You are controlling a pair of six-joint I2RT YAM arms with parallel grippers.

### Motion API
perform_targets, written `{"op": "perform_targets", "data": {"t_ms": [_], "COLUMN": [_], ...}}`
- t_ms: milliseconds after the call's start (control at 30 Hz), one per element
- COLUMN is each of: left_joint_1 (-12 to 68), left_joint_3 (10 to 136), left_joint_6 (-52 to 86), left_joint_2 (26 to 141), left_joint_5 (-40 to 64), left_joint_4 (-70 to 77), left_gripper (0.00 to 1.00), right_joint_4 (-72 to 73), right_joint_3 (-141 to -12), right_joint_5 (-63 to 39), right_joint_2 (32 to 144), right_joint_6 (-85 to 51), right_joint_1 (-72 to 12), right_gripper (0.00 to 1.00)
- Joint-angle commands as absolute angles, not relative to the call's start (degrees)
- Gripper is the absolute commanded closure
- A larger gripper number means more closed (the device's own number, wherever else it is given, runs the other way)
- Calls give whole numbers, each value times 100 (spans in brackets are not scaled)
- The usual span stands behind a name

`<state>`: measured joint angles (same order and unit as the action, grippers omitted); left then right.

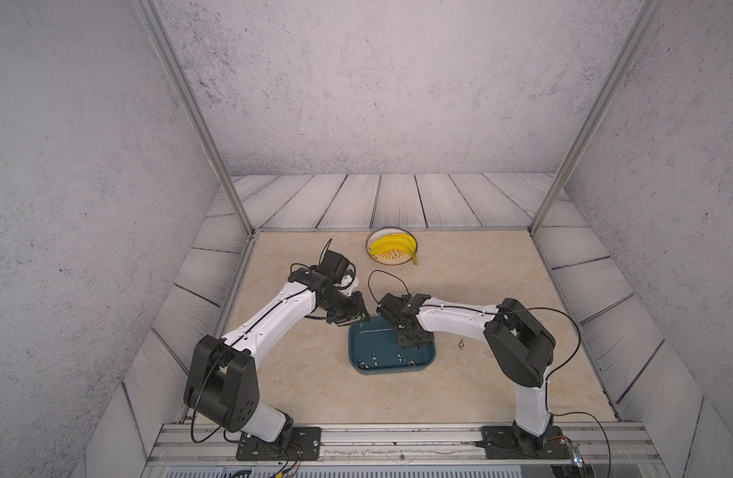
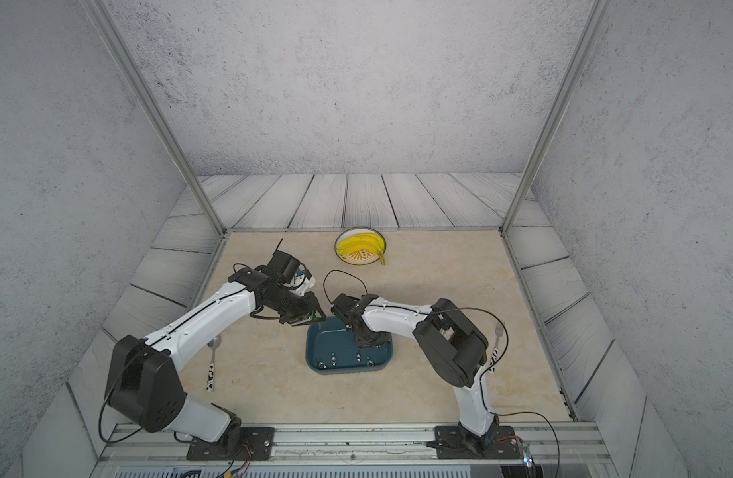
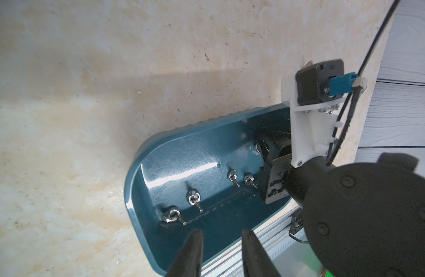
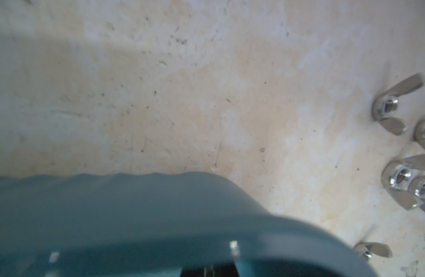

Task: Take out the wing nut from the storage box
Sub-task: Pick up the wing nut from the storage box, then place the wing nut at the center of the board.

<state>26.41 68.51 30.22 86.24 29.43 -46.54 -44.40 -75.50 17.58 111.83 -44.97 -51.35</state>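
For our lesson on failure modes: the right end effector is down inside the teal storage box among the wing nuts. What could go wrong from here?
1. A wing nut beside the right end effector has a second wing nut close by; a pinch there might catch or knock both.
2. The left end effector is open by the storage box corner, not gripping it, so a snag could drag the box.

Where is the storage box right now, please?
In both top views the storage box lies mid-table between the arms, nearer the bases than the banana plate, with the right gripper inside it.
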Motion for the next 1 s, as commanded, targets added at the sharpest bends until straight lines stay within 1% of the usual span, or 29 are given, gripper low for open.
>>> {"op": "perform_targets", "data": {"t_ms": [0,133,300,467,633,767,967], "left_joint_1": [2610,2630,2815,3292,3742,3990,4175], "left_joint_3": [6921,7016,7190,7552,7945,8183,8402], "left_joint_6": [2988,3001,2969,2747,2457,2323,2276], "left_joint_2": [8526,8560,8655,8862,9148,9382,9650], "left_joint_5": [3015,3120,3231,3179,3191,3255,3292], "left_joint_4": [-4693,-4648,-4627,-4736,-4867,-4950,-5009], "left_gripper": [66,66,66,66,66,65,65], "right_joint_4": [-4596,-4754,-4813,-4828,-4607,-4388,-3691], "right_joint_3": [-7614,-7812,-7583,-6687,-5352,-4672,-4093], "right_joint_5": [1838,2033,2127,2230,1929,1893,1668], "right_joint_2": [10675,10414,9980,9182,8254,7942,7902], "right_joint_6": [-4351,-4178,-4195,-4411,-4617,-4723,-4768], "right_joint_1": [-5106,-5034,-4656,-3937,-3044,-2793,-2641], "right_gripper": [100,100,100,100,100,100,100]}}
